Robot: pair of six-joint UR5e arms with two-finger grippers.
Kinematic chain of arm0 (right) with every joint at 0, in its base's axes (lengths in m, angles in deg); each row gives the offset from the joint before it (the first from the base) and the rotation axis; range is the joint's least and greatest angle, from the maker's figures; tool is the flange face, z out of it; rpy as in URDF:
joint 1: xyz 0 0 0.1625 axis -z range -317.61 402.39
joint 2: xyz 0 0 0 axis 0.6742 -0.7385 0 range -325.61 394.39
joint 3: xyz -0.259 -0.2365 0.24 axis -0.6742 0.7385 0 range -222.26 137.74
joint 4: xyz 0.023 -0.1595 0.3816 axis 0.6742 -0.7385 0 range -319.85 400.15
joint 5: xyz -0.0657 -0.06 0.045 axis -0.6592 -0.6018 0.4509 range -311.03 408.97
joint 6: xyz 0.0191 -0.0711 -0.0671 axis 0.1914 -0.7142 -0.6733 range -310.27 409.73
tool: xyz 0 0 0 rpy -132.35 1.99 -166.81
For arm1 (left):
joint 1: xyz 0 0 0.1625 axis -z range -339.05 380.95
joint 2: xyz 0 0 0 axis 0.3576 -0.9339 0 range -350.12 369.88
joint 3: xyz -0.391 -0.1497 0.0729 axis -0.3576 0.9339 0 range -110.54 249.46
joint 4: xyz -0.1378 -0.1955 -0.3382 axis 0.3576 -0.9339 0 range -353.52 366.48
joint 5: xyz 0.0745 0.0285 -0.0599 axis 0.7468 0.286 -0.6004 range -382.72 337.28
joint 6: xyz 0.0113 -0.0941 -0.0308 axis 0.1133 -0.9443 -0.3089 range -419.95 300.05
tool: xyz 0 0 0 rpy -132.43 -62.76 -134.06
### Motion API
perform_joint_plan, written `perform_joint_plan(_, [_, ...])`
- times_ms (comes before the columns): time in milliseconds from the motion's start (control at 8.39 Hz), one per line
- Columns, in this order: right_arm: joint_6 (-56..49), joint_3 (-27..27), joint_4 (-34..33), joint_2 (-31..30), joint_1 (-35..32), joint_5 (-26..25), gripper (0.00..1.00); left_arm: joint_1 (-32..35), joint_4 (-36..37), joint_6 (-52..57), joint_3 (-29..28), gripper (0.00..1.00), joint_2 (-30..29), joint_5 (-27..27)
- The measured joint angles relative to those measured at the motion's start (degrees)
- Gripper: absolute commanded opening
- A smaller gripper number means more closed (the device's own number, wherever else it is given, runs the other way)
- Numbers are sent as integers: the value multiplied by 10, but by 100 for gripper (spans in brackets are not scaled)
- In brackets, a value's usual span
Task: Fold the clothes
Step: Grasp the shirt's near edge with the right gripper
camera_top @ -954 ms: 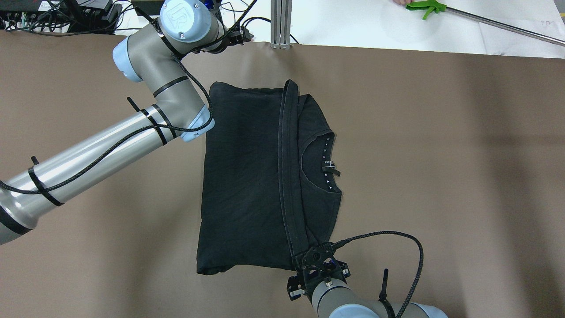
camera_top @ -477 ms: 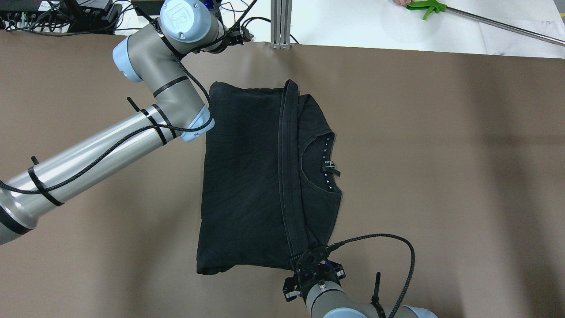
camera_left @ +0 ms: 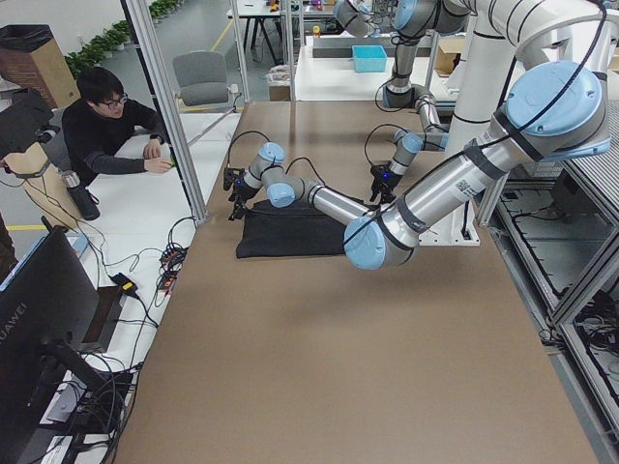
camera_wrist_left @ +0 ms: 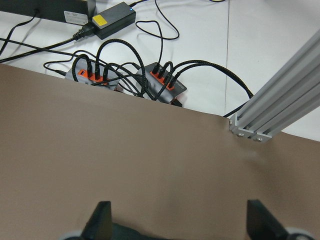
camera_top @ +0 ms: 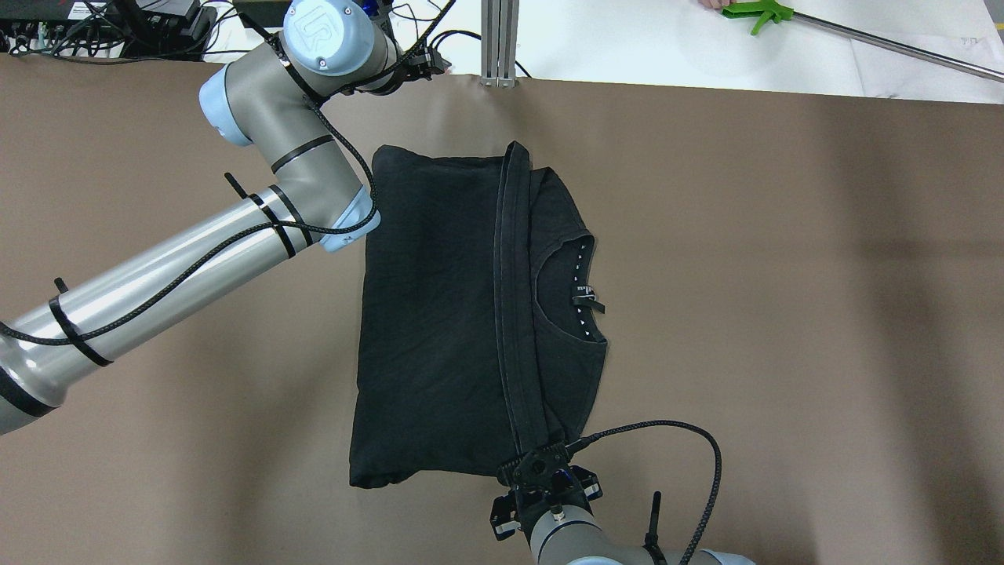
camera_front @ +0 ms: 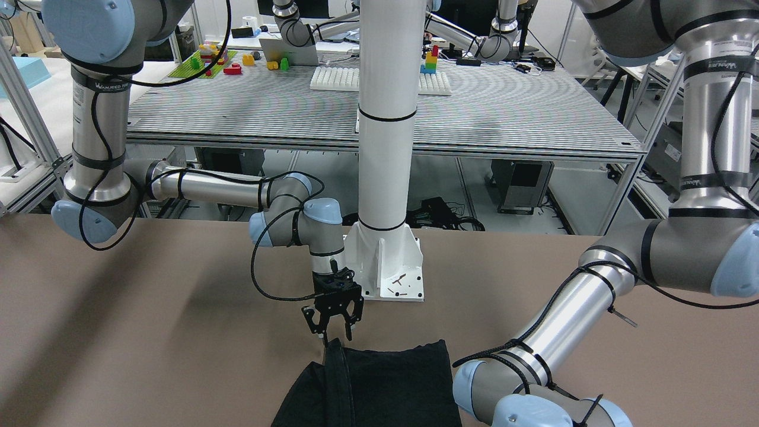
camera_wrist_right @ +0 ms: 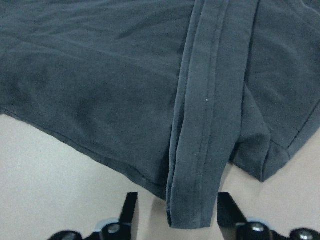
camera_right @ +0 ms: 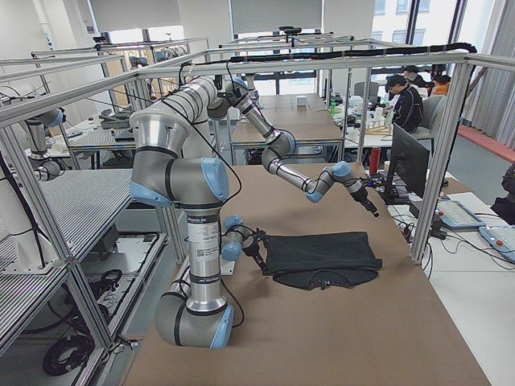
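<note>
On the brown worktop [camera_top: 784, 314] the black T-shirt [camera_top: 431, 329] lies folded in half, its hem band [camera_top: 510, 314] laid just beside the collar [camera_top: 576, 294]. At the band's near end sits the right gripper [camera_wrist_right: 177, 200], fingers [camera_wrist_right: 129, 212] spread either side of it and pinching nothing; the left gripper [camera_wrist_left: 177, 222] hangs spread and empty over bare worktop by the far edge. For the next fold, I'd judge, pinch every layer at that corner and lift low and evenly — otherwise the stacked cloth may slide askew.
</note>
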Motion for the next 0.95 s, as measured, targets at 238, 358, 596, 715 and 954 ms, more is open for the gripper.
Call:
perform_joint_plan(238, [-1, 9, 1, 2, 0, -8, 38, -1, 0, 0, 0, 95, 2, 0])
perform_joint_plan(358, [0, 14, 2, 3, 0, -12, 30, -2, 0, 0, 0, 95, 2, 0])
perform_joint_plan(596, [3, 18, 3, 2, 0, -15, 9, -3, 0, 0, 0, 95, 2, 0])
perform_joint_plan(715, [4, 18, 4, 2, 1, -15, 0, -4, 0, 0, 0, 95, 1, 0])
perform_joint_plan(954, [5, 15, 6, -1, 0, -14, 0, -4, 0, 0, 0, 95, -1, 0])
